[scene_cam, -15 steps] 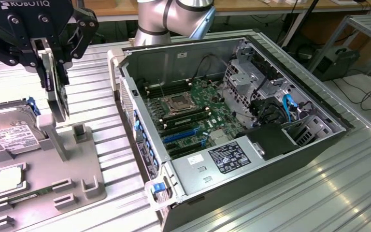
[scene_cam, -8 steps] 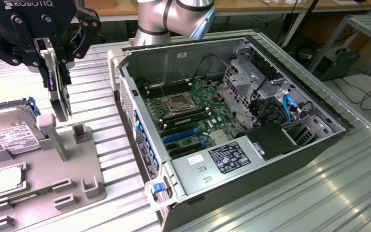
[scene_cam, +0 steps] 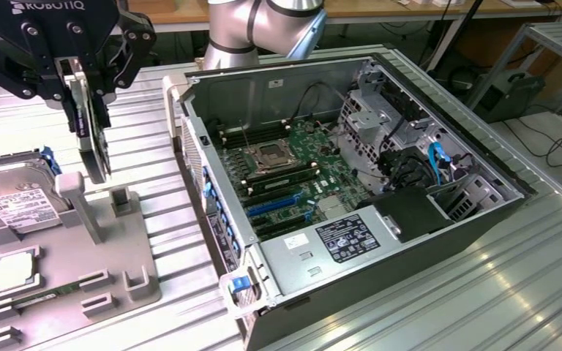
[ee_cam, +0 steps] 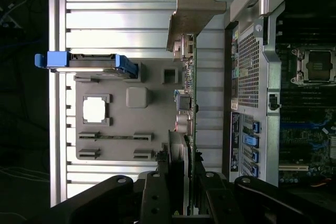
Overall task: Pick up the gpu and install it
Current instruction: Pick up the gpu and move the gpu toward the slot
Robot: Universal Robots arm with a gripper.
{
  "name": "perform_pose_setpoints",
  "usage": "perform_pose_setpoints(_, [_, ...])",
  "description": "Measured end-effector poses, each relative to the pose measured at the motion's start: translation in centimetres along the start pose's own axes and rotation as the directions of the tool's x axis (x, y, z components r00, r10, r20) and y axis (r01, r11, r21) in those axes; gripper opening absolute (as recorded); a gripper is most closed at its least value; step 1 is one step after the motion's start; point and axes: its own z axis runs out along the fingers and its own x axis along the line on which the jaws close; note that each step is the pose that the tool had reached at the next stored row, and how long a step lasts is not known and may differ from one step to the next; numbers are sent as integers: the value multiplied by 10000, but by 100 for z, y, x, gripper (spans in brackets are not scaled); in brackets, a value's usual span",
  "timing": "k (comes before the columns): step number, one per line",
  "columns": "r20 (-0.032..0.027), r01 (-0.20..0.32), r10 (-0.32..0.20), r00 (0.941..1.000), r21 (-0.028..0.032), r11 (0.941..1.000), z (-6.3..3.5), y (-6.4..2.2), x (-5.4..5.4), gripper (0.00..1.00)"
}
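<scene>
Gripper: the black two-finger gripper (scene_cam: 88,88) is partly closed, its fingers (ee_cam: 176,192) pressed against the two flat faces of the gpu, which it has firmly in hand.
Gpu: the gpu (scene_cam: 94,142) is a thin dark card hanging on edge below the gripper, in the air over the grey holder, at the exterior view's left and well apart from the motherboard.
Why held this way: judging by the grip, clamping the broad faces keeps the thin card upright and stops it swinging.
Bracket: in the wrist view the pale metal bracket (ee_cam: 191,9) sits at the card's far end, away from the gripper, so it is free of the fingers.
Holder: the grey holder (scene_cam: 115,248) has posts and slots that stand parts up where they can be reached from above. The card's lower end is clear of its posts.
Hard drive: a silver hard drive (scene_cam: 12,201) with a white label lies at the holder's far left.
Computer case: the computer case (scene_cam: 476,212) lies on its side, open face up, just beside the holder.
Motherboard: the green motherboard (scene_cam: 291,164) faces upward, its blue expansion slots (scene_cam: 271,206) uncovered.
Tabletop: the ribbed metal tabletop (scene_cam: 476,292) carries both holder and case.
</scene>
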Motion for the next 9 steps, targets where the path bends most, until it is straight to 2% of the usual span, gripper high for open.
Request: perform_pose_setpoints(9, [0, 0, 0, 10000, 0, 10000, 1, -1, -25, 27])
